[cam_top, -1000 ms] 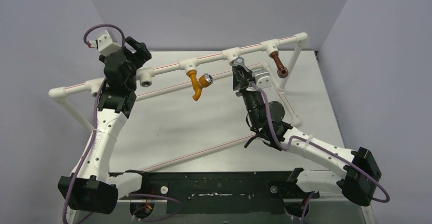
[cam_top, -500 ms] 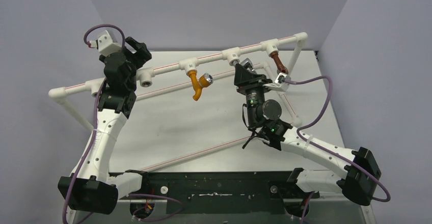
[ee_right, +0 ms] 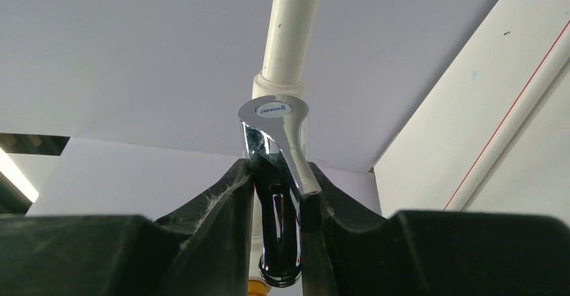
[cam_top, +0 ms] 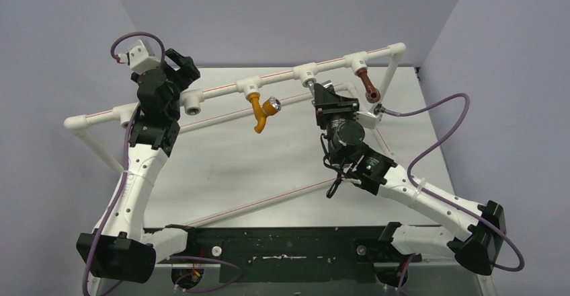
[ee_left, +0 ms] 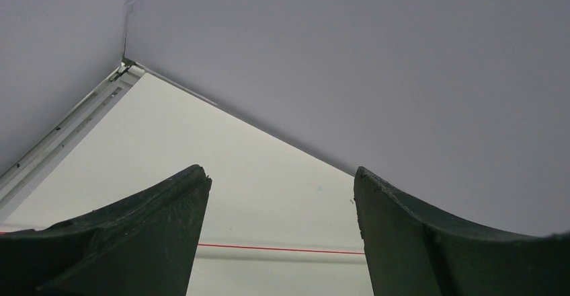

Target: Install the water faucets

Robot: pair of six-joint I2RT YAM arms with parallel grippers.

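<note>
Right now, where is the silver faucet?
The silver faucet is right of centre in the top view, clamped in the right claw at the pipe fitting, between the orange faucet and the brown faucet.

A round white label [ee_right: 274,109] on the silver faucet [ee_right: 275,168] handle reads roughly "JMWRR" in blue.

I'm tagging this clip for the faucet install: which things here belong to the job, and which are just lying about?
Job: silver faucet, clamped in the right claw; orange faucet; brown faucet; white pipe frame; empty threaded fitting.
Just there: left claw, open and empty; table.
</note>
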